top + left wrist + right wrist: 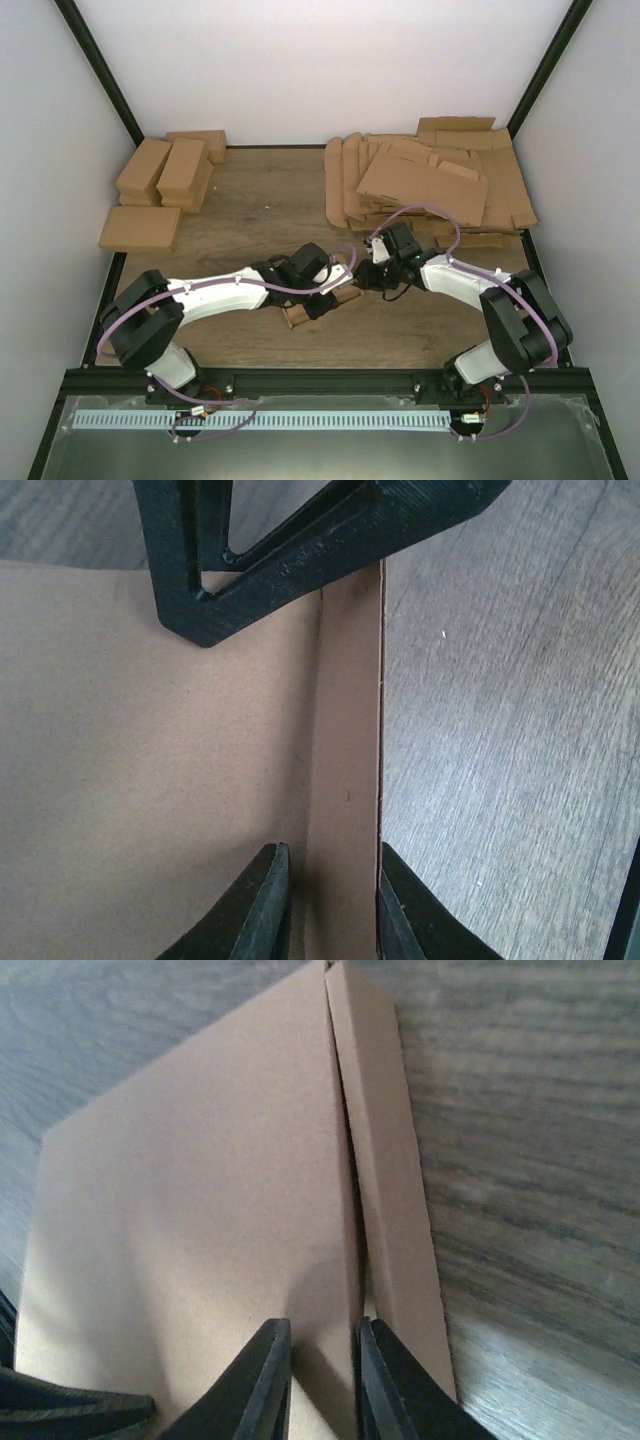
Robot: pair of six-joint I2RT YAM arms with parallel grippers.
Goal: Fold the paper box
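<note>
The paper box (297,316) is a plain brown cardboard piece lying on the wooden table between the two arms, mostly hidden under them in the top view. My left gripper (330,855) is shut on a narrow upright side wall (347,770) of the box, one finger inside and one outside. My right gripper (323,1325) is shut on the edge of the box's wide panel (200,1220), beside a narrow flap (390,1190) that stands slightly apart along a slit. The right gripper's black fingers (300,570) show at the top of the left wrist view. The two grippers (325,290) (372,268) are close together.
A thick pile of flat cardboard sheets (430,185) lies at the back right. Narrow brick-shaped cardboard boxes (165,175) are stacked at the back left, with one more (140,228) in front of them. White walls and black frame posts enclose the table.
</note>
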